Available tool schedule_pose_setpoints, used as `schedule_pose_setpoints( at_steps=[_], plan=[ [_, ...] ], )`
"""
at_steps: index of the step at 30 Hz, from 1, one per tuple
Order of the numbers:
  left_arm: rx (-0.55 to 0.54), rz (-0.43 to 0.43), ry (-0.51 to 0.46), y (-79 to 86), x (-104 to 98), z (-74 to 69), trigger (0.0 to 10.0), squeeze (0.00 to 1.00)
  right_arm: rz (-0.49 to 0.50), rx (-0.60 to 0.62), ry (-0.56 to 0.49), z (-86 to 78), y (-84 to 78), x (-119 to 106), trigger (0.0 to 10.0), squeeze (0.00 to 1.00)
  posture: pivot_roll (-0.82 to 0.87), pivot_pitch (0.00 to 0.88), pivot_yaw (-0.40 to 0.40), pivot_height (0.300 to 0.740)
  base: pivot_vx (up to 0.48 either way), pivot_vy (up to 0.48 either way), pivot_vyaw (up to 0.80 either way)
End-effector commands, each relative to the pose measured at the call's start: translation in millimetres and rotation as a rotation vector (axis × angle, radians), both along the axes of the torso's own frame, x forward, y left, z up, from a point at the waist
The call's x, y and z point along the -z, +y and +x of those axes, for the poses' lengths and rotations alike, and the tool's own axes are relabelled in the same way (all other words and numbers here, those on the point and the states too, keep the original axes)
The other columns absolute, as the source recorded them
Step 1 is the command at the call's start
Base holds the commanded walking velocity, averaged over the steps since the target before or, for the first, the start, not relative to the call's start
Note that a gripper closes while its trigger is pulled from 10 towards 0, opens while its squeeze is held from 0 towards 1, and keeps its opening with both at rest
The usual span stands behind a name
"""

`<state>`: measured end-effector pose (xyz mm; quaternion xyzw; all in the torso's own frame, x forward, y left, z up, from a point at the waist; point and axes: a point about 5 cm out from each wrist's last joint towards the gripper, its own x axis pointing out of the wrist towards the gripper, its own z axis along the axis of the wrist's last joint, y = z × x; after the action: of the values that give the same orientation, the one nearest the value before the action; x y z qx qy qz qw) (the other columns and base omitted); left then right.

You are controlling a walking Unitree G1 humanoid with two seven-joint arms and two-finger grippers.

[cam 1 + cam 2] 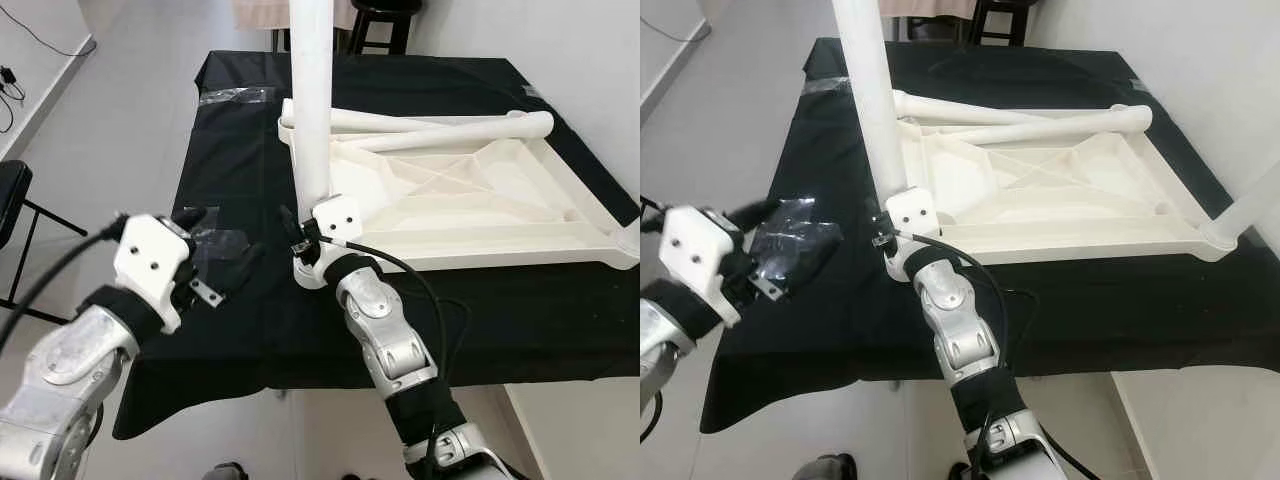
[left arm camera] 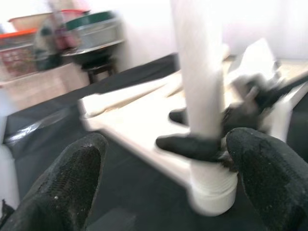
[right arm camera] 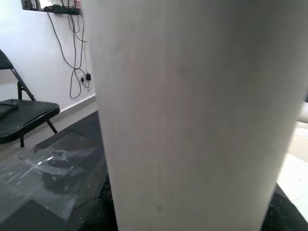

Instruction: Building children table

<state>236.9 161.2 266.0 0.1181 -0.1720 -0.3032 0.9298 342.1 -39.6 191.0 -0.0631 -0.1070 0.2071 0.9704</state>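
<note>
A white plastic table top (image 1: 480, 238) lies upside down on a black-clothed table (image 1: 230, 170). One white leg (image 1: 312, 100) stands upright in its near left corner socket. My right gripper (image 1: 302, 238) is shut on this leg just above the socket; close up the leg (image 3: 183, 115) is a broad white column. Two loose legs (image 1: 440, 125) lie across the far side of the top. Another leg (image 1: 1245, 210) rises at the near right corner. My left gripper (image 1: 222, 240) hovers open over the cloth, left of the standing leg (image 2: 197, 72), fingers (image 2: 72, 178) spread wide and pointing at it.
A black folding chair (image 1: 10, 200) stands on the floor to the left. A dark stool (image 1: 385, 20) is behind the table. Clear tape patches (image 1: 235, 95) are stuck on the cloth. A white wall runs close along the right side.
</note>
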Motion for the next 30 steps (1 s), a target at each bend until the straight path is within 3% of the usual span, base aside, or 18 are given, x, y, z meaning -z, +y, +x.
schedule_pose_setpoints(
  at_steps=[1, 2, 6, 11, 17, 21, 22, 24, 25, 30],
  plan=[
    [0.203, -0.012, -0.064, -12.7, -33.0, -4.5, 10.0, 0.18, -0.033, 0.044, 0.155, 3.2, -7.5, 30.8, 10.0, 0.00, 0.21, 0.204, -0.068, 0.740, 0.000, 0.000, 0.00],
    [0.241, -0.015, -0.088, -14.7, -43.2, -3.2, 10.0, 0.99, -0.031, 0.040, 0.158, 3.3, -7.0, 31.0, 10.0, 0.00, 0.21, 0.202, -0.069, 0.740, 0.000, 0.000, 0.00],
    [0.290, -0.031, -0.121, -16.0, -61.3, 1.7, 10.0, 1.00, -0.029, 0.036, 0.162, 3.6, -6.0, 30.9, 10.0, 0.00, 0.20, 0.200, -0.068, 0.740, 0.000, 0.000, 0.00],
    [0.291, -0.010, -0.232, -18.3, -105.7, 25.3, 10.0, 1.00, -0.025, 0.026, 0.172, 5.1, -3.3, 29.2, 10.0, 0.00, 0.19, 0.198, -0.061, 0.740, 0.000, 0.000, 0.00],
    [0.316, -0.022, -0.253, -22.6, -126.9, 36.4, 10.0, 1.00, -0.013, 0.034, 0.181, 6.3, -5.0, 29.5, 10.0, 0.00, 0.19, 0.201, -0.054, 0.740, 0.000, 0.000, 0.00],
    [0.330, -0.038, -0.236, -22.8, -127.1, 38.2, 10.0, 1.00, -0.009, 0.036, 0.183, 6.4, -5.1, 29.3, 10.0, 0.00, 0.18, 0.201, -0.054, 0.740, 0.000, 0.000, 0.00],
    [0.341, -0.050, -0.212, -23.1, -125.4, 42.7, 10.0, 0.03, -0.007, 0.034, 0.182, 6.4, -4.6, 28.4, 10.0, 0.00, 0.18, 0.202, -0.054, 0.740, 0.000, 0.000, 0.00],
    [0.348, -0.066, -0.189, -23.9, -124.0, 47.6, 10.0, 0.00, -0.004, 0.031, 0.179, 6.4, -3.9, 27.3, 10.0, 0.00, 0.18, 0.201, -0.055, 0.740, 0.000, 0.000, 0.00],
    [0.405, -0.098, -0.119, -28.6, -121.8, 57.5, 10.0, 0.00, 0.004, 0.024, 0.176, 6.2, -2.2, 25.6, 10.0, 0.00, 0.18, 0.199, -0.056, 0.740, 0.000, 0.000, 0.00],
    [0.537, -0.118, -0.041, -42.1, -120.1, 63.1, 10.0, 0.00, 0.014, 0.012, 0.171, 4.9, 0.8, 23.9, 10.0, 0.00, 0.18, 0.198, -0.054, 0.740, 0.000, 0.000, 0.00]
  ],
)
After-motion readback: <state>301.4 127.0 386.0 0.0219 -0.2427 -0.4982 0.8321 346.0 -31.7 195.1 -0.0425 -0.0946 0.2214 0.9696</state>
